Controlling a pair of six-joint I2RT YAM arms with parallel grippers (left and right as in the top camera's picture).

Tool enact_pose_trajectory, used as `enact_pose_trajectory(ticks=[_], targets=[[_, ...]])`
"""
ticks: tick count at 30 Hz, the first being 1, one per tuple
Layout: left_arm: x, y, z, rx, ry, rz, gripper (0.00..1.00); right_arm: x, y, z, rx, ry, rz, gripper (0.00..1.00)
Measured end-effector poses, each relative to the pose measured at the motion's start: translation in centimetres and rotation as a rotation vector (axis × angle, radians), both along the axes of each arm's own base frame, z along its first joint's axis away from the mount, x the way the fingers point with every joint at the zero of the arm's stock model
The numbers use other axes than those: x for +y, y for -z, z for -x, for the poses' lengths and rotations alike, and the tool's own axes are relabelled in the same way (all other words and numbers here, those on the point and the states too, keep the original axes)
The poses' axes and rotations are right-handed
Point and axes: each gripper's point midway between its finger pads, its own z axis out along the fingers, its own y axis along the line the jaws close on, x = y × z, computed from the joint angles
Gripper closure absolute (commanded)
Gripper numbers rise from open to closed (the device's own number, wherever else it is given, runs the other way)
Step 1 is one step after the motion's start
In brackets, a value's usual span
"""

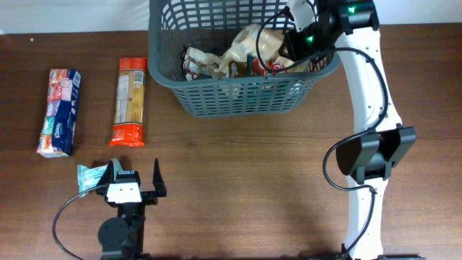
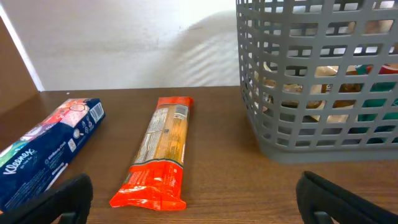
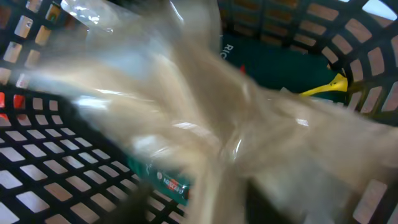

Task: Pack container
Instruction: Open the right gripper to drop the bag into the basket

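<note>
Large dark grey slotted plastic basket (image 1: pixel 242 97) sits at the far edge of the brown wooden table (image 1: pixel 253 166), packets inside. My right gripper (image 1: pixel 292 45) reaches in over its right rim. A clear crinkled bag (image 3: pixel 205 124) of pale stuff smears the lens, so I cannot tell my grip. My left gripper (image 2: pixel 193 202) hangs low, jaws spread wide, empty. Ahead lie an orange pasta packet (image 2: pixel 158 152) and a blue tissue pack (image 2: pixel 43 155), left of the basket.

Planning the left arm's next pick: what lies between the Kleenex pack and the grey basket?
The orange packet lies between the Kleenex pack and the basket, touching neither, as the overhead view shows.
</note>
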Motion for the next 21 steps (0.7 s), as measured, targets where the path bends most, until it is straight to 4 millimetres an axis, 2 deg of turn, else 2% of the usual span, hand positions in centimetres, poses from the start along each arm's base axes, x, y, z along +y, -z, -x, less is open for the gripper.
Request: enact_pose_trajectory(ticks=[9,12,16,21], targets=[[0.0,0.0,0.0,0.000,0.000,0.000,0.01,0.7,-0.2,0.0,-0.007,-0.018,-0.019,0.01],[0.0,0.0,0.0,0.000,0.000,0.000,0.01,0.7,-0.9,-0.1,-0.025,-0.021,-0.027,0.01],[0.0,0.0,0.0,0.000,0.000,0.000,0.01,0.7,-3.5,-0.7,-0.100,-0.023,-0.049,0.01],[0.0,0.0,0.0,0.000,0.000,0.000,0.01,1.1,-8.7,-0.9,-0.241,-0.040,-0.092,0.01]])
